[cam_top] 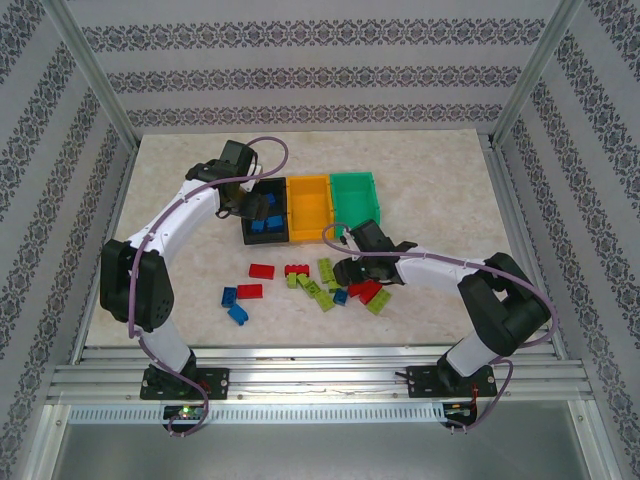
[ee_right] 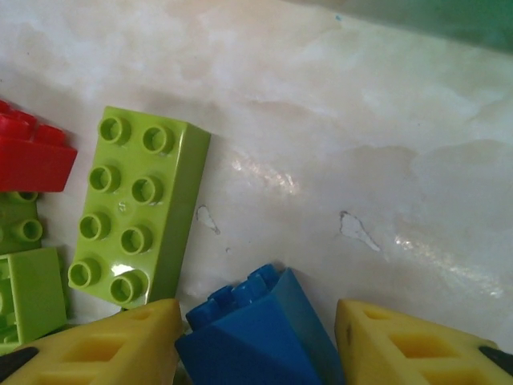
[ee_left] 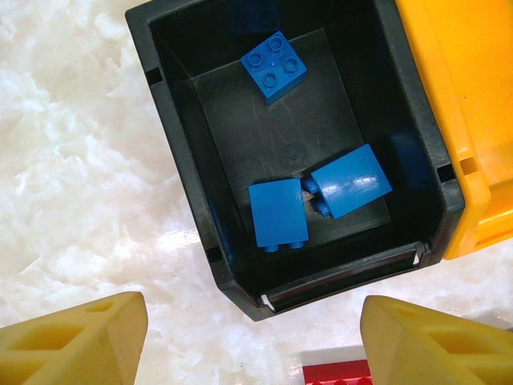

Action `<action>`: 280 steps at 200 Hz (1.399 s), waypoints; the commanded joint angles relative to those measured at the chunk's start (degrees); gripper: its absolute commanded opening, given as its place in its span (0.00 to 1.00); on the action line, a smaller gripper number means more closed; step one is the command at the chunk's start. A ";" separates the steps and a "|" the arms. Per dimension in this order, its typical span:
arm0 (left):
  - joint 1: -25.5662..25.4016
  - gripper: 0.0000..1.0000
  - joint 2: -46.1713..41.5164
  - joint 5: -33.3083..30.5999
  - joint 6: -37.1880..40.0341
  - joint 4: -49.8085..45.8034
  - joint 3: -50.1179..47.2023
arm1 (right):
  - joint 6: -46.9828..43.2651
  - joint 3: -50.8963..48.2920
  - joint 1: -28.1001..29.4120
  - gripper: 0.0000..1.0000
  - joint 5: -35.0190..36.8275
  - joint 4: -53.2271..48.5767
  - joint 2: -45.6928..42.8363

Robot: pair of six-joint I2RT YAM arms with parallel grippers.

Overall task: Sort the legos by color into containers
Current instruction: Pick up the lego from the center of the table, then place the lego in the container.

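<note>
Top external view: most legos [cam_top: 310, 285] lie loose on the worktop [cam_top: 440, 180] in a scatter of red, blue and yellow-green, just in front of three bins standing side by side: black bin [cam_top: 248, 228], orange-yellow bin [cam_top: 308, 205], green bin [cam_top: 356, 197].

Left wrist view: three blue bricks [ee_left: 276, 212] lie in the black bin [ee_left: 180, 144], two touching near its near wall, one apart with its studs up. The orange-yellow bin [ee_left: 457, 104] touches its side. The left end effector [ee_left: 252, 341] hangs above the bin's near rim, fingers [ee_left: 72, 341] wide and holding nothing.

Right wrist view: a tilted blue brick [ee_right: 248, 341] sits between the fingers [ee_right: 417, 345] of the right end effector [ee_right: 256, 313]. Whether it is actually clamped cannot be told. A yellow-green eight-stud brick [ee_right: 136, 208] lies just beside it, and a red brick [ee_right: 32, 156] lies further left.
</note>
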 commanded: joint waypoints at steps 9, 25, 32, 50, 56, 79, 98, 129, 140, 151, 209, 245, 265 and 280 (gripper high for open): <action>-0.84 0.71 -0.10 -0.66 0.88 0.67 -0.25 | 0.39 1.61 -0.19 0.53 -1.51 -3.29 0.79; -0.92 0.71 -0.23 -0.87 0.77 0.39 -0.14 | 0.27 1.81 -0.31 0.51 0.59 -3.96 0.99; -0.90 0.72 -0.41 -1.01 0.92 0.56 -0.25 | 0.26 1.48 -0.54 0.50 0.97 -3.68 0.93; -0.95 0.72 -0.54 -1.02 1.01 0.72 -0.28 | 0.10 1.28 -1.38 0.44 1.44 -3.66 0.78; -0.93 0.72 -0.54 -1.00 1.00 0.55 -0.11 | 0.10 1.20 -1.47 0.42 1.50 -3.59 0.52; -0.94 0.72 -0.94 -1.88 0.88 0.55 -0.15 | 0.36 0.34 -1.34 0.39 1.26 -1.77 -0.95; -0.95 0.72 -0.83 -1.74 0.88 0.39 0.05 | -0.07 0.39 -1.34 0.38 1.00 -1.73 -2.01; -0.87 0.72 -1.26 -1.93 -0.08 0.38 0.09 | 1.01 2.25 -0.60 0.38 0.37 -1.13 -5.17; -0.83 0.72 -1.42 -1.65 -0.51 0.48 0.05 | 0.80 4.39 0.71 0.38 2.02 -2.16 -5.85; -0.76 0.72 -1.51 -1.74 -1.01 0.27 0.13 | 0.87 6.34 1.91 0.39 3.26 -2.25 -5.76; 3.45 0.71 -3.16 0.42 -7.15 1.61 -0.69 | 7.08 22.00 4.61 0.40 0.67 2.96 6.30; 8.29 0.72 -2.53 8.03 -9.60 2.69 -0.69 | 8.29 38.49 5.51 0.41 -0.50 2.66 18.92; 9.51 0.72 -2.39 8.19 -8.57 2.69 -0.58 | 8.47 47.83 5.13 0.45 -1.64 0.28 25.22; 9.52 0.72 -2.70 6.18 -7.64 2.95 -1.09 | 8.45 52.25 5.12 0.49 -3.34 -0.38 28.22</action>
